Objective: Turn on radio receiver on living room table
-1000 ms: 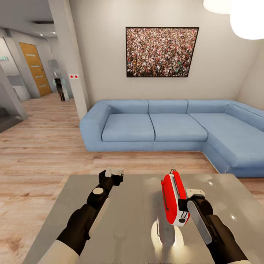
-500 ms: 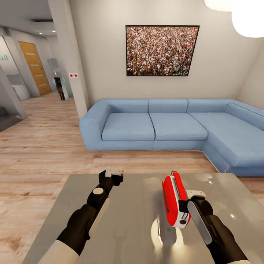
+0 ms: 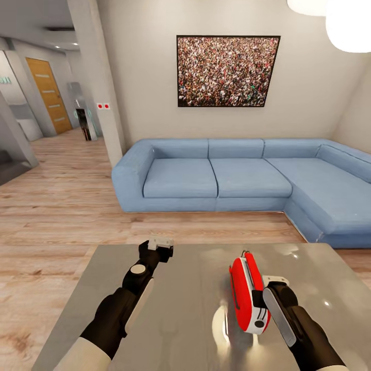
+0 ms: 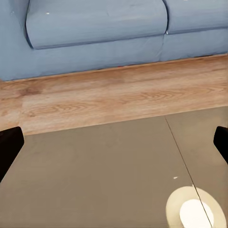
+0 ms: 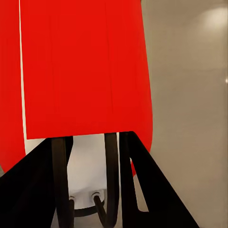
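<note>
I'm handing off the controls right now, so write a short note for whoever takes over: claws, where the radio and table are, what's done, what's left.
Right claw: shut on the radio, gripping it at its near white end; the radio is tilted over the table.
Left claw: open and empty, hovering over the table's far left part, fingers wide apart.
Place: living room, blue sofa just beyond the table.
Done: robot is at the table, radio is in hand.
Left: switch the radio on. Nothing in the pictures tells whether it is already on; check, then press its switch, probably with the free left claw.
</note>
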Tool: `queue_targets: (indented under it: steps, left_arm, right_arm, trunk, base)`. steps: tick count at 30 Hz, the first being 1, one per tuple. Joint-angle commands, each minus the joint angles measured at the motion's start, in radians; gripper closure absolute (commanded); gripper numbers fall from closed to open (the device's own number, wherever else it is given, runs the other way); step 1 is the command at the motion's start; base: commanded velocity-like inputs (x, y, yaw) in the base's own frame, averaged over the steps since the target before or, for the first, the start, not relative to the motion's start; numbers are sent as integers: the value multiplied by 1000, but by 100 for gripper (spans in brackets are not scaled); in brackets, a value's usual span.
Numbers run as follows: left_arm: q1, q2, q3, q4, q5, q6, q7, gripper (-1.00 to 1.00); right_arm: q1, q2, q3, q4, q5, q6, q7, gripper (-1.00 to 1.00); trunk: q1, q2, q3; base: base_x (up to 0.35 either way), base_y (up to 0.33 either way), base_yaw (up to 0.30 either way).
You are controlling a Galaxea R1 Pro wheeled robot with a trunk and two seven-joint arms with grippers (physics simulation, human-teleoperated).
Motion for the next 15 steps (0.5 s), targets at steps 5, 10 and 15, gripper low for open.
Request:
queue_targets:
  steps: [5, 10, 15]
  left_arm:
    - [0, 0, 0, 5, 0, 0, 0, -100]
    - [0, 0, 0, 10, 0, -1, 0, -100]
    - [0, 0, 0, 15, 0, -1, 0, -100]
  right_arm:
    - [0, 0, 0, 3, 4, 0, 2, 100]
    - [0, 0, 1, 4, 4, -1, 5, 100]
    - [0, 0, 2, 5, 4, -1, 22, 100]
  trunk:
    - [0, 0, 0]
    - [0, 0, 0]
    - [0, 0, 0]
  base:
    - [0, 0, 0]
    - [0, 0, 0]
    - [0, 0, 0]
